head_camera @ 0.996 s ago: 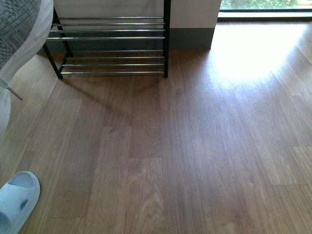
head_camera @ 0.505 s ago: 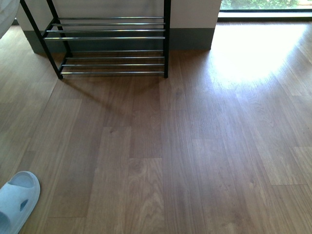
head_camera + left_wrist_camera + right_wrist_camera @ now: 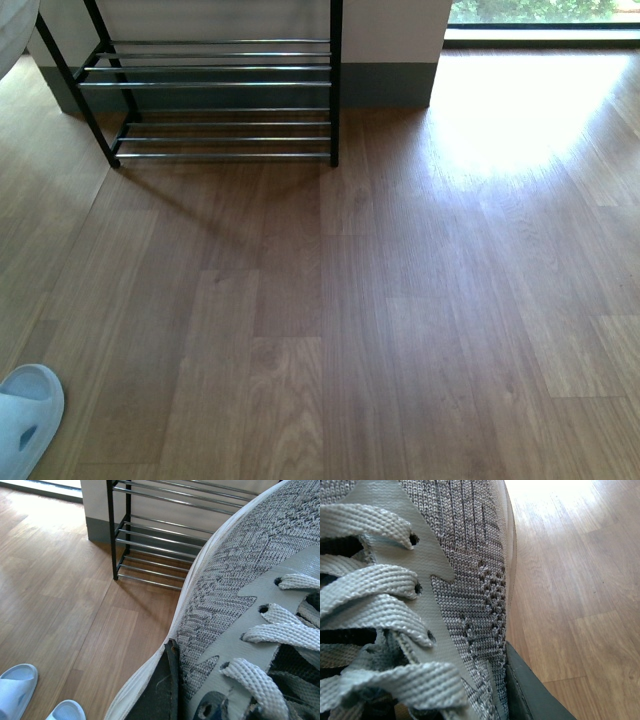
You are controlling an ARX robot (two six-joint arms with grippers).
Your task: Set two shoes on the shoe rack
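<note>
Shoe rack (image 3: pixel 210 84) was seen upper left in front view, visible shelves bare: nothing placed yet. A grey shoe (image 3: pixel 240 580) was held against left finger (image 3: pixel 167 690), second grey shoe (image 3: pixel 470 580) against right finger (image 3: pixel 530 695); opening width was not shown

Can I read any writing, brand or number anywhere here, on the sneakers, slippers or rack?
None readable in any view.
Left arm's sneaker: only grey knit and laces, no logo showing.
Right arm's sneaker: the same.
Slippers: plain pale blue.
Rack: bare rods.
</note>
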